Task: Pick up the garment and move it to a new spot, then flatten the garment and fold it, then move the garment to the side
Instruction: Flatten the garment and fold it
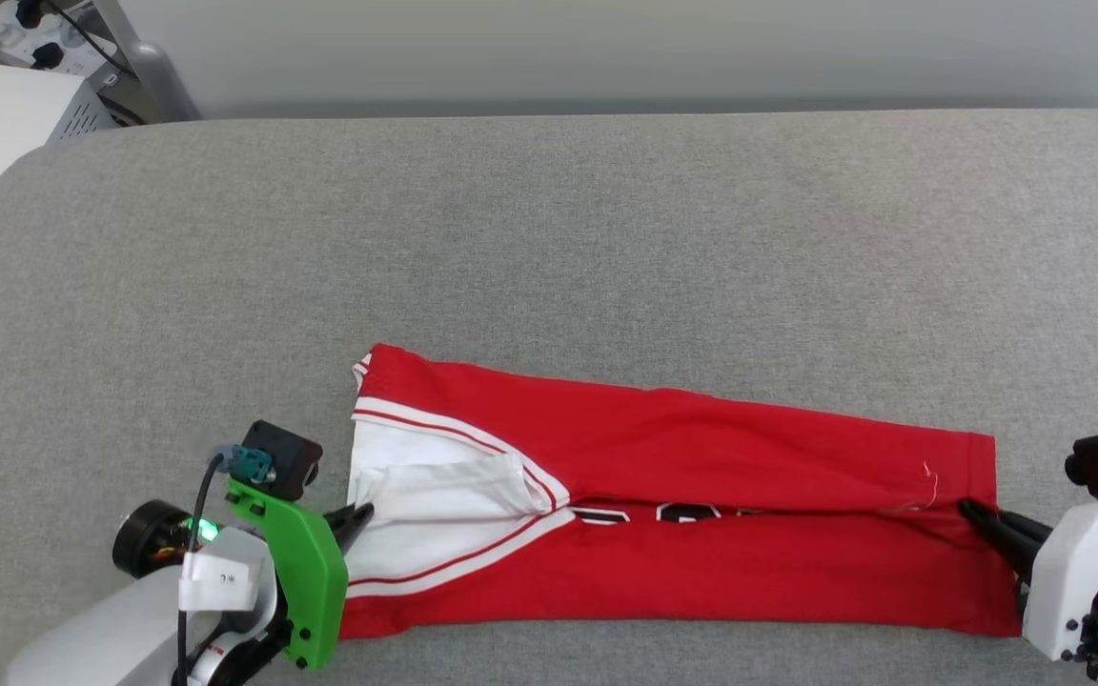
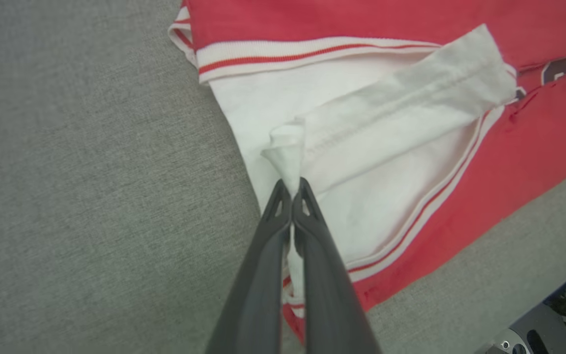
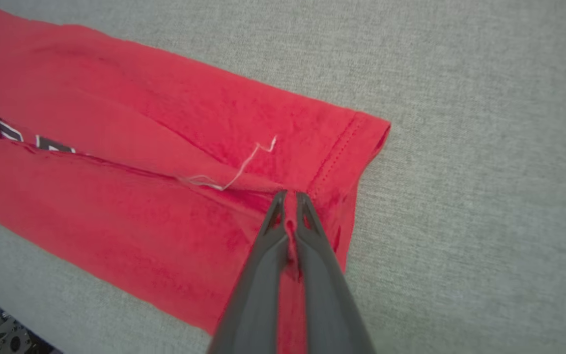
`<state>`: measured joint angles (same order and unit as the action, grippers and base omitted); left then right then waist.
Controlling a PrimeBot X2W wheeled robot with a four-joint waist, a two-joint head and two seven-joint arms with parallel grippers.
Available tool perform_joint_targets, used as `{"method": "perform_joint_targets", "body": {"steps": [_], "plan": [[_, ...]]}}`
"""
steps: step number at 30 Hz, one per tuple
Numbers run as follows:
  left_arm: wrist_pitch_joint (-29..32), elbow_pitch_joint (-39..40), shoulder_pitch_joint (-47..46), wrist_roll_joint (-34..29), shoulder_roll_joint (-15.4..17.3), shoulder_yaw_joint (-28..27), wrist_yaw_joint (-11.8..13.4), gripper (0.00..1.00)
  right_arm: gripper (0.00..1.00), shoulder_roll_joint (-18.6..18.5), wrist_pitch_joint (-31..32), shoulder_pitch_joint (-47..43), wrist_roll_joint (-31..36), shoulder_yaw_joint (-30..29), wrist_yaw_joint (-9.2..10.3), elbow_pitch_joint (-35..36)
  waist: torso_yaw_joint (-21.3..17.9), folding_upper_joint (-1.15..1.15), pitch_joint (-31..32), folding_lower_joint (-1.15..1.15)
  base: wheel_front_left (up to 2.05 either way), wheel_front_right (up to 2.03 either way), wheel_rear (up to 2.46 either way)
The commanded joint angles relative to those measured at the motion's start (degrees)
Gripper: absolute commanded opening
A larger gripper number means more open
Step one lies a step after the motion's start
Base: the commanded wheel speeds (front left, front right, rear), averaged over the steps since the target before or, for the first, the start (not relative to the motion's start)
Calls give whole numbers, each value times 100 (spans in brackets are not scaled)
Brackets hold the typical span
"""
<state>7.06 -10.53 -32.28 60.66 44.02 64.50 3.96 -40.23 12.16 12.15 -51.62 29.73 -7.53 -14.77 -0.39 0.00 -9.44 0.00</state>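
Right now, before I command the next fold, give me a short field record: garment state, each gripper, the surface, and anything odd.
garment: flat on the surface as a long band, both long edges folded in to meet along the middle; black lettering mostly hidden in that gap
left gripper: shut, pinching white sleeve cloth at the garment's left end
right gripper: shut, pinching the red hem at the right end
surface: grey cloth covering
odd: loose white thread near the hem
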Motion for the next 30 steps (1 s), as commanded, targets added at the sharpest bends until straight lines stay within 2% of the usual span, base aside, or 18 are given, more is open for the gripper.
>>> {"method": "perform_joint_targets", "body": {"steps": [1, 7, 8, 9, 10, 15, 21, 25, 30], "plan": [[-23, 13, 143, 63, 26, 18, 61, 0, 0, 47, -34, -129, 17, -75, 4, -7, 24, 0, -43, 0, 0, 0, 0], [-201, -203, 347, 159, -96, 20, 80, 0, 0, 272, 48, -352, 42, -166, 4, -155, 22, 0, -154, 0, 0, 0, 0], [-240, -268, 357, 141, -134, 26, 95, 4, 0, 304, 39, -342, 71, -174, 4, -201, 20, 0, -156, 0, 0, 0, 0], [-318, -320, 358, 110, -165, 9, 136, 54, 21, 331, 29, -333, 83, -190, 4, -236, 20, 0, -150, 0, 0, 0, 0], [-463, -377, 366, 71, -205, -33, 200, 100, 100, 363, 12, -312, 93, -216, 4, -260, 15, 0, -123, 0, 0, 0, 0], [-1197, -387, 529, -89, -200, -255, 548, 100, 100, 303, -36, -298, 17, -369, 4, -46, -23, 0, 97, 0, 0, 0, 0], [-2000, -113, 779, -269, -157, -659, 1238, 100, 100, 115, -37, -424, -524, -886, 4, 577, 10, 0, 269, 0, 0, 0, 0], [-2184, 160, 960, -551, -223, -1102, 1765, 100, 100, -88, 137, -532, -765, -1323, 4, 778, 89, 0, 285, 0, 0, 0, 0], [-2203, 514, 1249, -1225, -458, -1857, 2170, 100, 100, -198, 754, -703, -1286, -1736, 4, 575, 211, 0, 221, 0, 0, 0, 0]]}}
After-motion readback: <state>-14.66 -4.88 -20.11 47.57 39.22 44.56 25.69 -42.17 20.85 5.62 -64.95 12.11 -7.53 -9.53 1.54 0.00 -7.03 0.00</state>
